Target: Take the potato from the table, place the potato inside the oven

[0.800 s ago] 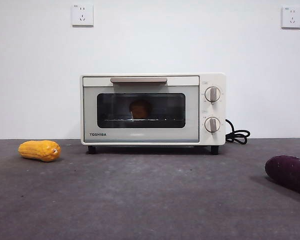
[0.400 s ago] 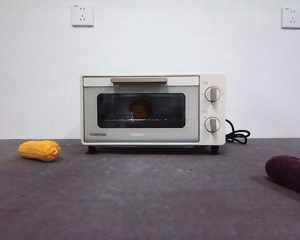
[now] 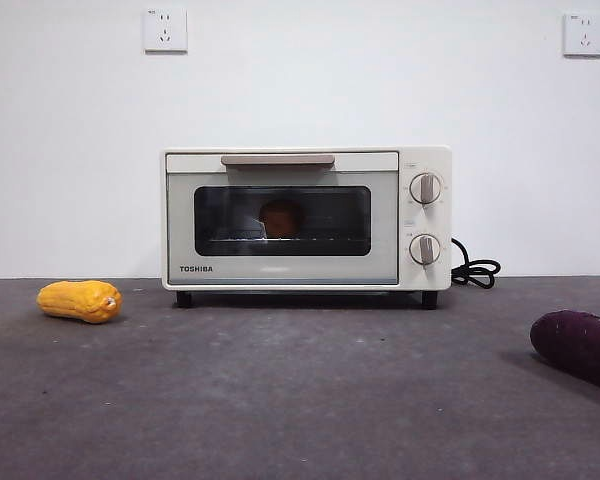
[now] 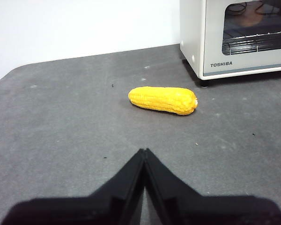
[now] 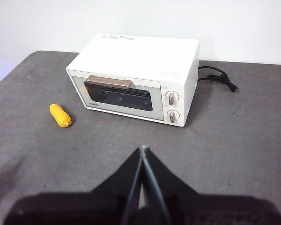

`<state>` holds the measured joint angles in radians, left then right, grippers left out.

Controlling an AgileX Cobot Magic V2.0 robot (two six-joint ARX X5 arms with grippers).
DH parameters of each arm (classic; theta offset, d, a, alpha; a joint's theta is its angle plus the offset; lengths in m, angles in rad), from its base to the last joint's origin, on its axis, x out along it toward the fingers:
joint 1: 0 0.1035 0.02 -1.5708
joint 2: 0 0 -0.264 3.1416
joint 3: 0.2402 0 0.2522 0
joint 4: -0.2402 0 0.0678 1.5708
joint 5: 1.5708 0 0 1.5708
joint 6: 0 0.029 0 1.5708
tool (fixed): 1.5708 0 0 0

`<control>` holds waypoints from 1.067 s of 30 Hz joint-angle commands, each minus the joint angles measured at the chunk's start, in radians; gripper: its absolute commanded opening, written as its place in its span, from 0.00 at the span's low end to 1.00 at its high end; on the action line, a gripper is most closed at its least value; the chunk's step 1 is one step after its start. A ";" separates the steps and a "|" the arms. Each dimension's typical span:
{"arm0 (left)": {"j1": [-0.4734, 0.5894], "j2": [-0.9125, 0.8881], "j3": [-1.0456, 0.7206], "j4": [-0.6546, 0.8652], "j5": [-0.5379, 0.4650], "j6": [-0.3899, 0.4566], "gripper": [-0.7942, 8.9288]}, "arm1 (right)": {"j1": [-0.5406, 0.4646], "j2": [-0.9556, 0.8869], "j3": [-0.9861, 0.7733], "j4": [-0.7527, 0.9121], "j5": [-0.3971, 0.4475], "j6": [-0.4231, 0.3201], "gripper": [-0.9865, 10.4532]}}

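Behind the dark glass of the shut Toshiba oven [image 3: 305, 218], frame centre, the potato [image 3: 280, 216] sits dim on the rack. One corn cob [image 3: 79, 300] lies lower left on the table [image 3: 300, 400]; one purple vegetable [image 3: 578, 346] is cut off at right. The left gripper [image 4: 144, 152] and right gripper [image 5: 143, 149] are both closed, holding nothing.

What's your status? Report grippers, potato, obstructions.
Left gripper shut, empty, near the corn. Right gripper shut, empty, facing the oven. Potato inside, door closed. Nothing in the way.

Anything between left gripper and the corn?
Nothing: only bare table between the shut left gripper and the corn, per left wrist view.
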<state>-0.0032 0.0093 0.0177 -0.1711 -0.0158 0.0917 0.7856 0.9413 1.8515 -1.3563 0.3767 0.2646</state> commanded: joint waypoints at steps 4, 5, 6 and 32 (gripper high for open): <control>-0.002 0.006 -0.010 0.007 -0.003 -0.011 0.08 | 0.002 0.000 -0.005 -0.021 0.002 -0.007 0.09; -0.002 0.006 -0.010 0.007 -0.003 -0.011 0.08 | 0.002 0.000 -0.005 -0.021 0.002 -0.006 0.09; -0.002 0.006 -0.010 0.007 -0.003 -0.011 0.08 | 0.001 0.000 -0.005 -0.021 0.002 -0.007 0.09; -0.002 0.006 -0.010 0.007 -0.003 -0.011 0.08 | -0.417 -0.281 -0.431 0.531 -0.091 -0.546 0.09</control>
<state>-0.0032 0.0158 0.0177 -0.1711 -0.0158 0.0917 0.3771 0.6651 1.4837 -0.8505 0.3122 -0.2108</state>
